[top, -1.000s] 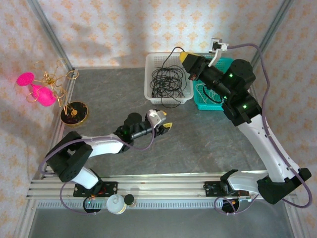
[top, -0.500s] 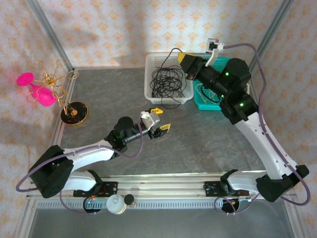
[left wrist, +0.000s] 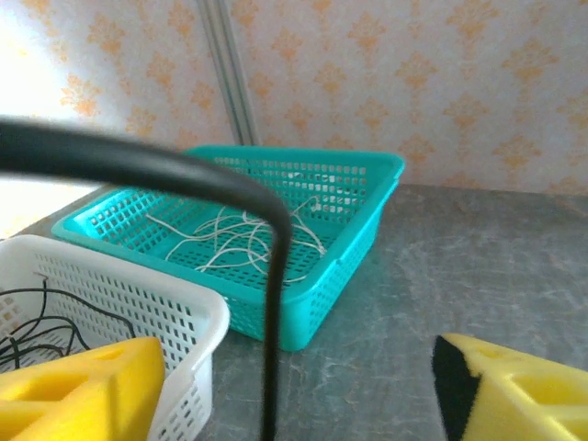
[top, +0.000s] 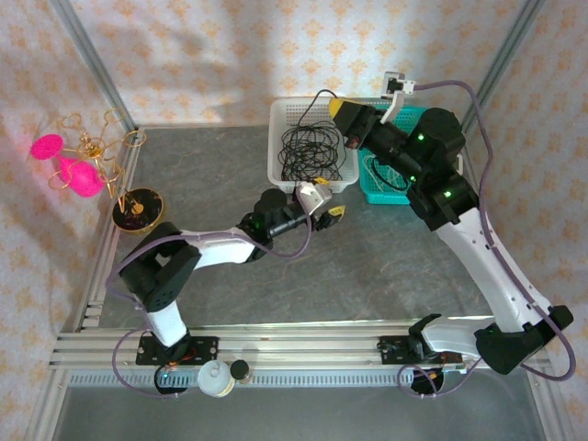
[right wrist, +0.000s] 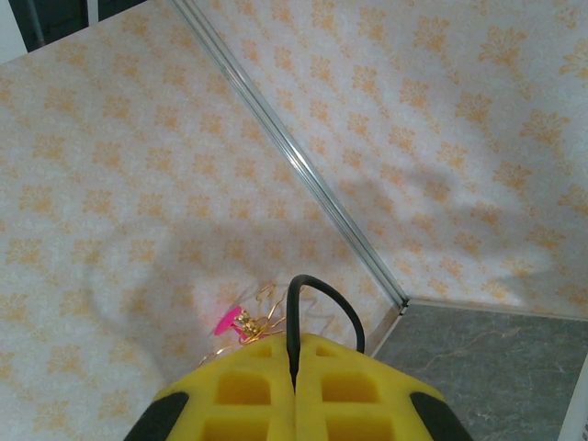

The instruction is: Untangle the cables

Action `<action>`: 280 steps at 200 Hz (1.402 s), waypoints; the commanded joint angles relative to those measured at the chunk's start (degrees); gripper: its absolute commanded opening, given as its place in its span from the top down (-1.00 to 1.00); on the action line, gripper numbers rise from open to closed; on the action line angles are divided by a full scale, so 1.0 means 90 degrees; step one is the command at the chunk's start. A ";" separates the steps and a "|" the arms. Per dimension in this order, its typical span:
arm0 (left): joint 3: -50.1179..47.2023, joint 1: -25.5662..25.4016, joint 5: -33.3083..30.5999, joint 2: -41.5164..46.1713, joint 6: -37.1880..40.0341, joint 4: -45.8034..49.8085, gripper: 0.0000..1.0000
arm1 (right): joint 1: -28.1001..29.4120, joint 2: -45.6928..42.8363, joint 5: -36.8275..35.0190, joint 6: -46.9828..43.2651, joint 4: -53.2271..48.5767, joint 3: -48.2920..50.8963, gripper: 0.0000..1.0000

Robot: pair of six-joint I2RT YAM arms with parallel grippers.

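— Two blocky yellow foam pads, close to us: that's the left gripper, low over the grey, marbled stone-look tabletop. How do they stand?
— Wide apart, gripping nothing. In the left wrist view a smooth black strand arches close to the lens and drops between them. I cannot tell whether it touches them.
— And just beyond?
— A white plastic lattice basket, rectangular, with the black cables in it. They are thin, wiry loops heaped loosely on one another.
— Beside it?
— A teal basket of the same mesh, touching its right side. The white cables lie inside in flat, straggling curls.
— The other arm?
— The right gripper hangs above the baskets' far edge. Its ribbed yellow pads are pressed together on one black cable, which rises above them in a narrow arch.
— Behind?
— Matte cream wallpaper with an orange floral print.
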State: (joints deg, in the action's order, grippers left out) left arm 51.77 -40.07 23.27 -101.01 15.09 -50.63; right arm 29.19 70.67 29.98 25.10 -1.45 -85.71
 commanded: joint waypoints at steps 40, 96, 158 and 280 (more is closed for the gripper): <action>-0.0662 0.0058 -0.0602 -0.0191 -0.0590 -0.2088 1.00 | -0.0148 0.0138 -0.0531 -0.0819 -0.0374 -0.1009 1.00; -0.1825 0.0058 -0.0625 0.0171 -0.1142 -0.2647 1.00 | -0.0761 0.0522 -0.1889 -0.2301 -0.0673 -0.1857 1.00; -0.2092 0.0124 -0.0946 0.0922 -0.1442 -0.2093 1.00 | -0.1121 0.0439 -0.2094 -0.3020 -0.0573 -0.1322 1.00; 0.3108 0.1486 -0.1401 0.0823 -0.0993 0.3954 1.00 | -0.1484 -0.0292 -0.2728 -0.2433 0.0826 0.3025 -0.42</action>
State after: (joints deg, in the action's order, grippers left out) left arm 69.80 -28.36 11.57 -87.50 6.02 -27.59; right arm 17.06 71.85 9.91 0.36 2.39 -64.20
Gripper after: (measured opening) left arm 0.067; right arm 0.704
